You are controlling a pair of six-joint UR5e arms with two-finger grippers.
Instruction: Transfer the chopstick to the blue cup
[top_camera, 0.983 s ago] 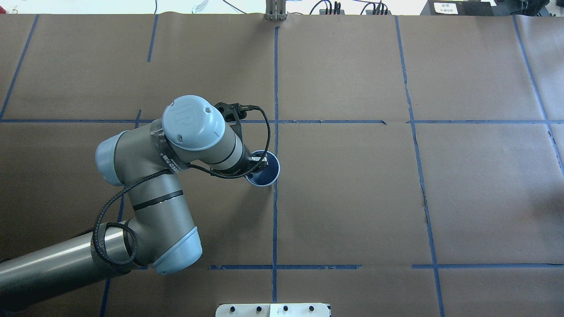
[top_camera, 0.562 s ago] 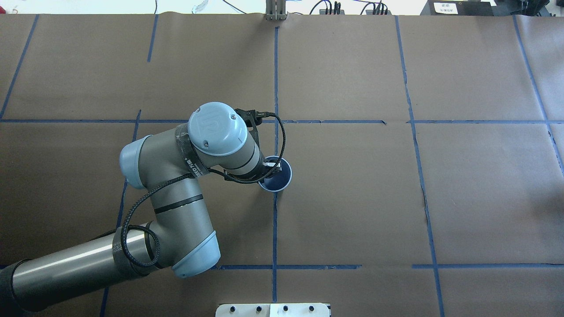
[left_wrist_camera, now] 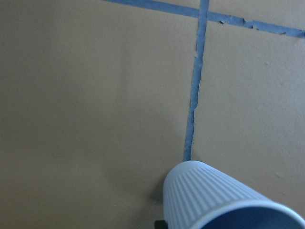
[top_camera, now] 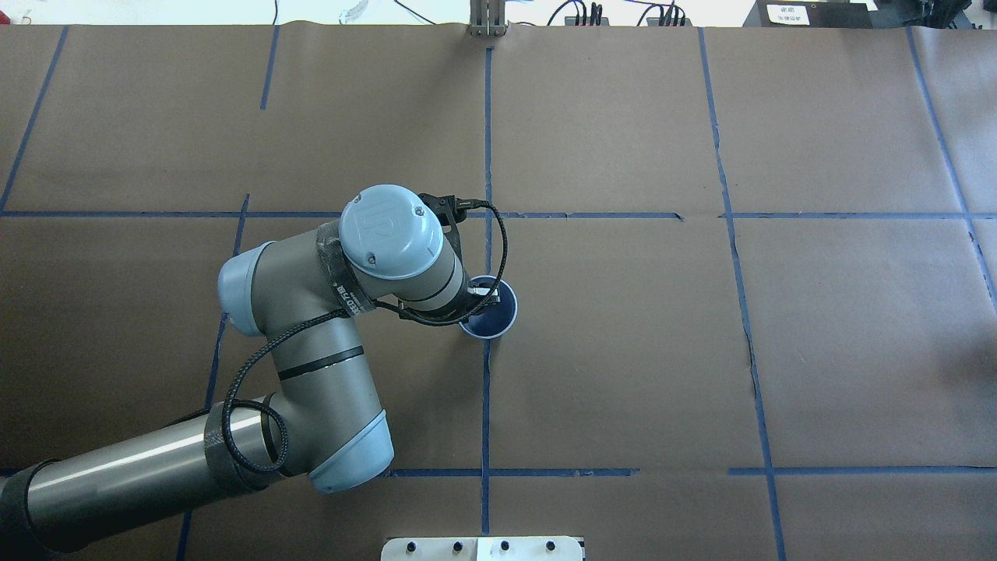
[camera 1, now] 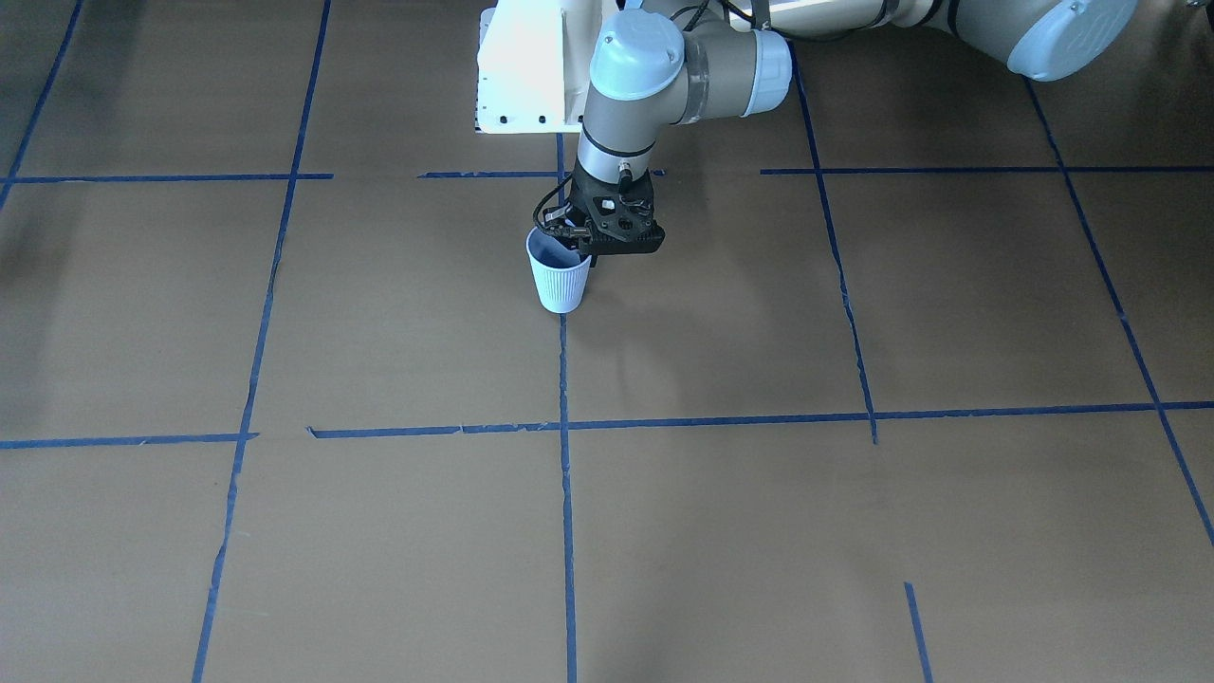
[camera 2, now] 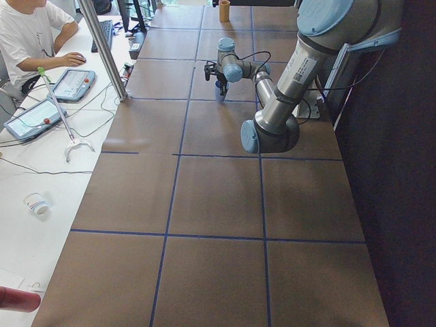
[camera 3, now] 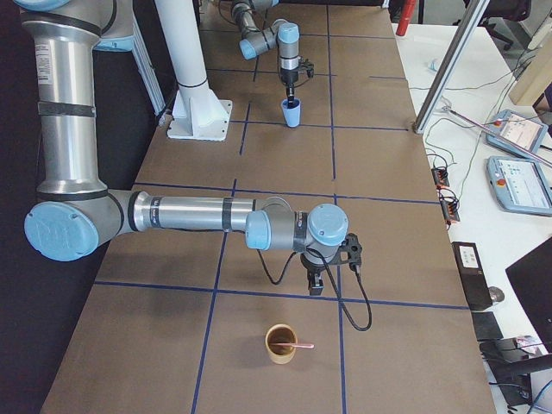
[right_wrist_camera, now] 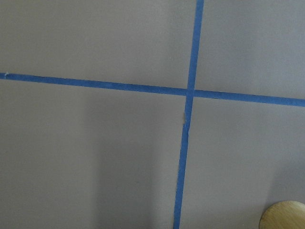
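Note:
The blue cup (top_camera: 492, 315) is small, light blue and ribbed, and stands near the table's middle on a blue tape line; it also shows in the front view (camera 1: 558, 277) and the left wrist view (left_wrist_camera: 224, 200). My left gripper (top_camera: 481, 297) is shut on the cup's rim, one finger inside the cup. The pink chopstick (camera 3: 299, 346) lies across the top of a brown wooden cup (camera 3: 280, 343), seen only in the right exterior view. My right gripper (camera 3: 316, 285) hangs just above the table near that cup; I cannot tell whether it is open or shut.
Brown paper with blue tape grid lines (top_camera: 487, 389) covers the table. The robot's white base plate (camera 1: 526, 66) is behind the blue cup. The brown cup's lower side shows in the right wrist view's corner (right_wrist_camera: 283, 215). An operator (camera 2: 30, 41) sits at a side desk.
My left arm has moved to the right, and the blue cup has moved with it by a small distance along the table.

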